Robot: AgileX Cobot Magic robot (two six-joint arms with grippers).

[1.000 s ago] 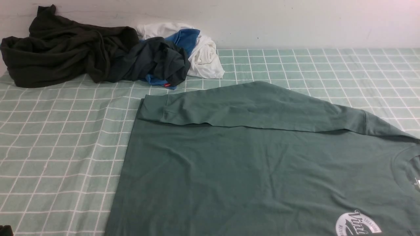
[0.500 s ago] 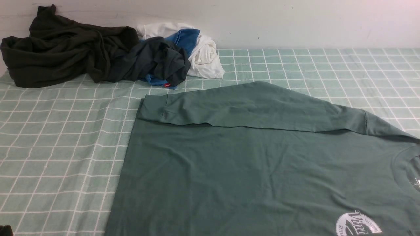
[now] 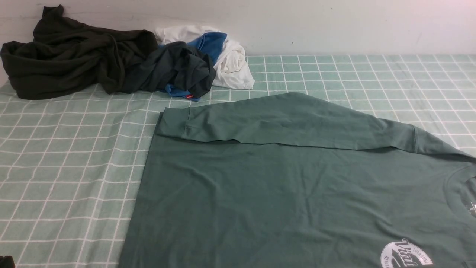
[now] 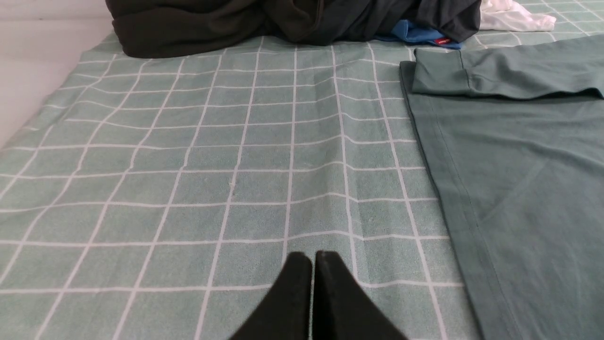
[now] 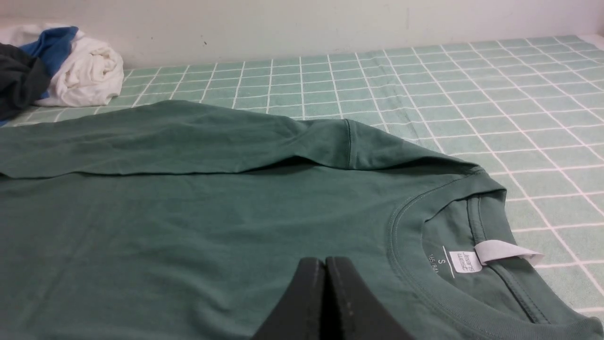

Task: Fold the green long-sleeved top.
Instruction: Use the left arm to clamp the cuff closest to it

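Note:
The green long-sleeved top [image 3: 290,193] lies flat on the checked cloth, neck to the right, hem to the left, with the far sleeve [image 3: 282,121] folded across its far edge and the white round logo [image 3: 406,255] at the near right. It also shows in the left wrist view [image 4: 528,165] and the right wrist view [image 5: 188,217]. My left gripper [image 4: 313,257] is shut and empty over bare checked cloth, left of the hem. My right gripper [image 5: 324,261] is shut and empty above the chest, beside the round neck [image 5: 472,245]. Only the tip of my left gripper shows in the front view.
A very dark olive-black garment [image 3: 70,56] is heaped at the far left by the wall, with a dark, blue and white pile of clothes [image 3: 208,59] beside it. The pale green checked cloth [image 3: 67,167] covers the table. The wall runs along the far edge.

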